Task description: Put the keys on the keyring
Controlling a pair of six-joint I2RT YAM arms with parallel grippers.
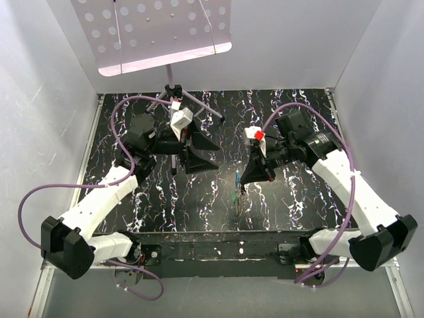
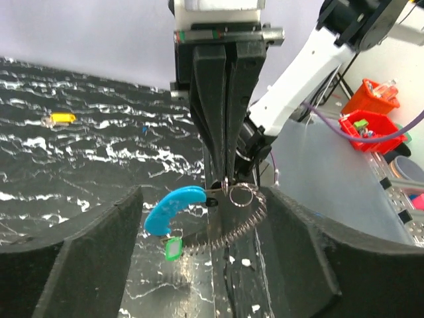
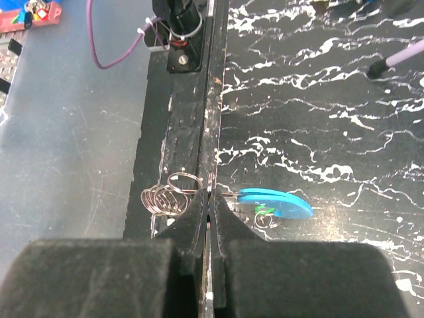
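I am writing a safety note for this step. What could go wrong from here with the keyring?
The right gripper pinches the keyring only by thin wire at its fingertips. The blue tag and coil stick out on either side, so it may slip or twist.
The left gripper is open and faces the same small spot; moving in, it may bump the right fingers.

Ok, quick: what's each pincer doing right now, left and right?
Left pincer: open, holding nothing.
Right pincer: closed, gripping the keyring.
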